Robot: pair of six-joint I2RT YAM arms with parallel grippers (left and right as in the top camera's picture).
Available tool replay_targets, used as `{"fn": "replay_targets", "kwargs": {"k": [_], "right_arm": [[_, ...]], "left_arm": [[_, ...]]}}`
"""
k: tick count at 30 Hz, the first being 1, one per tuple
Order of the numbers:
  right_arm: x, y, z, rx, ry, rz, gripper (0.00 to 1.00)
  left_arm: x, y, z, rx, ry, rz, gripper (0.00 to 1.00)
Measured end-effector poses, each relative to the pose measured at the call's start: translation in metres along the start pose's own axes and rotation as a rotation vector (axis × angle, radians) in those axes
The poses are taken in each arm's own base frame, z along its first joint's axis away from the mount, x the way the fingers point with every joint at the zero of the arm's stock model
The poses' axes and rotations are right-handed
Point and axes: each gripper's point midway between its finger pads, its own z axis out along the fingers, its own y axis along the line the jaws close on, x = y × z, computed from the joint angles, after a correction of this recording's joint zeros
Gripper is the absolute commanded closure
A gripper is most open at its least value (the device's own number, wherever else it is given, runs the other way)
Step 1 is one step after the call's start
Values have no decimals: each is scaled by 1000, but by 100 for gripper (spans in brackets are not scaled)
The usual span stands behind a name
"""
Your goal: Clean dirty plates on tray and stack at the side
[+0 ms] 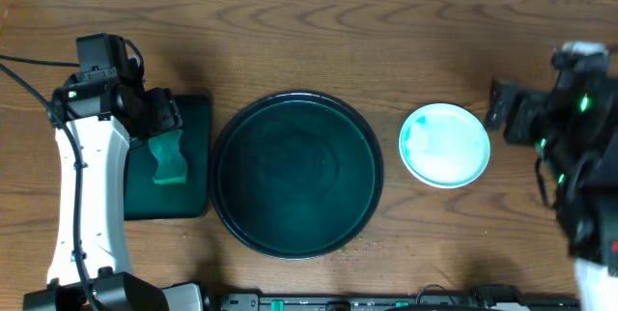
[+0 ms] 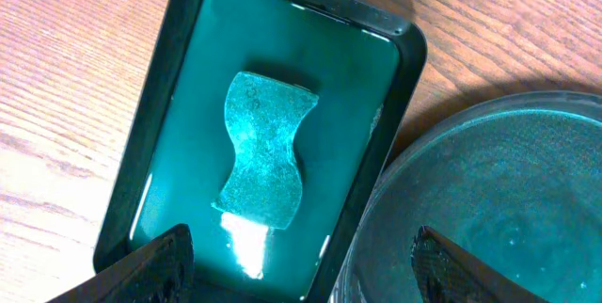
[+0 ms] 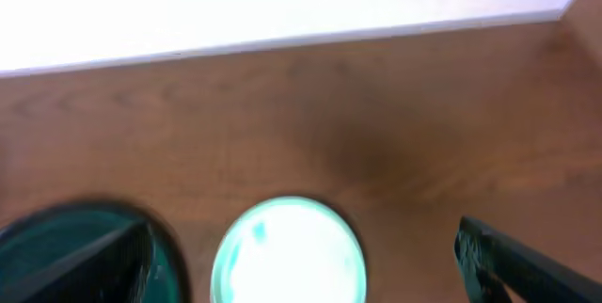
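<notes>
Left fingers [image 2: 155, 267] are spread wide and empty above a small rectangular tray [image 2: 141, 152]. In it lies a waisted, coarse green sponge [image 2: 263, 148], long axis along the tray's length. Just beside it sits the large round tray [image 1: 296, 174], dark, glossy, raised rim. Right of that, on the wood-grain tabletop [image 1: 406, 41], lies a round pale aqua plate [image 1: 445, 145]. Right fingers [image 3: 527, 267] are wide apart and empty.

2 trays [image 1: 296, 176] [image 1: 196, 123], 1 plate [image 1: 444, 145], 1 sponge [image 1: 171, 157]
</notes>
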Motion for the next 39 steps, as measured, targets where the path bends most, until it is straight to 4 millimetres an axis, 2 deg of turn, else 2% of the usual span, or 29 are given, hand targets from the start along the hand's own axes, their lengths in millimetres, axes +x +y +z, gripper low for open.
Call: {"fn": "replay_targets", "kwargs": {"k": [4, 8, 12, 16, 23, 31, 39], "right_arm": [[34, -5, -1, -13, -141, -13, 1], [79, -12, 4, -23, -266, -9, 1], [129, -18, 16, -27, -304, 4, 1], [162, -24, 26, -24, -327, 19, 1], [188, -25, 39, -32, -307, 18, 1], [175, -21, 30, -54, -376, 19, 1], [175, -21, 30, -57, -376, 18, 1]], "left_arm": [[0, 0, 0, 1, 1, 0, 25], [0, 0, 0, 2, 1, 0, 25], [0, 0, 0, 2, 1, 0, 25], [0, 0, 0, 2, 1, 0, 25], [0, 0, 0, 2, 1, 0, 25], [0, 0, 0, 2, 1, 0, 25], [0, 0, 0, 2, 1, 0, 25]]}}
